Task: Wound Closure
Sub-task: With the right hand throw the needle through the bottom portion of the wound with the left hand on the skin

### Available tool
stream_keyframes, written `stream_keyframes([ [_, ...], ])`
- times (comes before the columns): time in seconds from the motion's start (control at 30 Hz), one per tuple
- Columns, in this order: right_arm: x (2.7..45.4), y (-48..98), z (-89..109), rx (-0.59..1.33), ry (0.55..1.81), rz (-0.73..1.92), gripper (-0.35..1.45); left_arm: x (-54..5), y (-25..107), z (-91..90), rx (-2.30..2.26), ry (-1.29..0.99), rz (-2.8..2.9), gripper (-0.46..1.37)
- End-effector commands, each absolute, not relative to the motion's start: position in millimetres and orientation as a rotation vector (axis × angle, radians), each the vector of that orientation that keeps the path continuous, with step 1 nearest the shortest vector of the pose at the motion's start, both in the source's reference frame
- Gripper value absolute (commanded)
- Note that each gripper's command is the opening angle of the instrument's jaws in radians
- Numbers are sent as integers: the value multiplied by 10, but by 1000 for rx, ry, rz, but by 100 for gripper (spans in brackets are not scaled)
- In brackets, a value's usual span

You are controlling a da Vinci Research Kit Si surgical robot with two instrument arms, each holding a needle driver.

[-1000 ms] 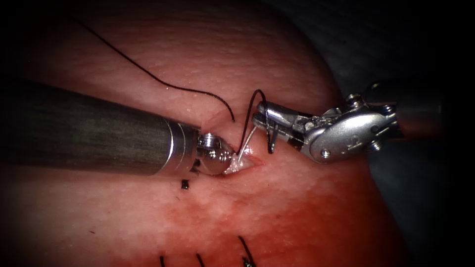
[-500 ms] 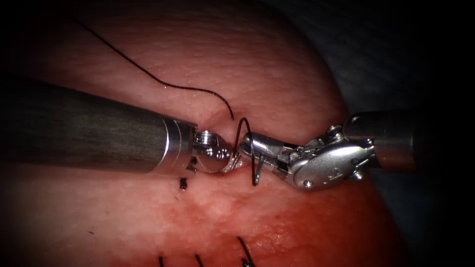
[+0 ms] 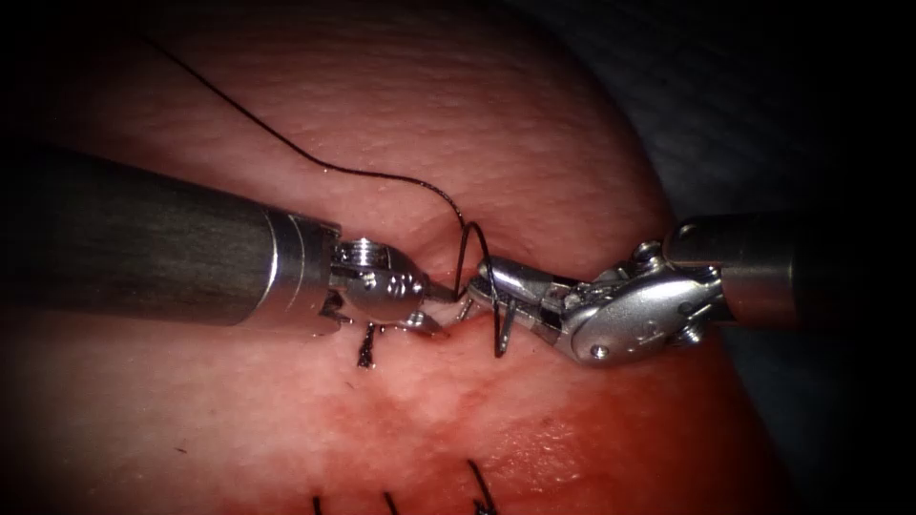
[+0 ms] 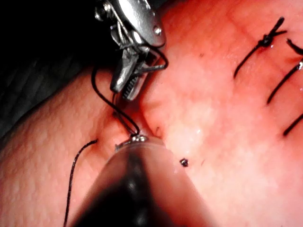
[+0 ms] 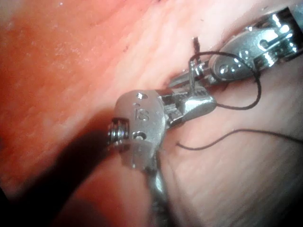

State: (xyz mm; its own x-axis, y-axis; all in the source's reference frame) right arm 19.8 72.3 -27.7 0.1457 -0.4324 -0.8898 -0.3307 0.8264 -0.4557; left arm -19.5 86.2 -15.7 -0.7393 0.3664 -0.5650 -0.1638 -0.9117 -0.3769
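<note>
Over the cut (image 3: 434, 238) in the tissue (image 3: 534, 124), meeting tip to tip: left tool (image 3: 441, 310) and right tool (image 3: 479, 286), fingers of the left slightly apart, holding nothing, the right gripping the needle, thread (image 3: 286, 143) looped round the right, seemingly for a knot.

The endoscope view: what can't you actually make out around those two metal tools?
- Left tool's tip: left wrist view, hidden by its own shaft.
- Thread's far end: endoscope view, lost in the dark edge.
</note>
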Motion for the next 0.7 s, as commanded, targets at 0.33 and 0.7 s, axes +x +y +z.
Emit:
stream_keyframes([
  [0.33,193,727,-276,-646,1455,-82,-35,-189,847,-192,-895,-358,2708,-22],
  [0.7,191,752,-261,-551,1486,21,-35,-211,817,-214,-920,-323,2716,-35],
])
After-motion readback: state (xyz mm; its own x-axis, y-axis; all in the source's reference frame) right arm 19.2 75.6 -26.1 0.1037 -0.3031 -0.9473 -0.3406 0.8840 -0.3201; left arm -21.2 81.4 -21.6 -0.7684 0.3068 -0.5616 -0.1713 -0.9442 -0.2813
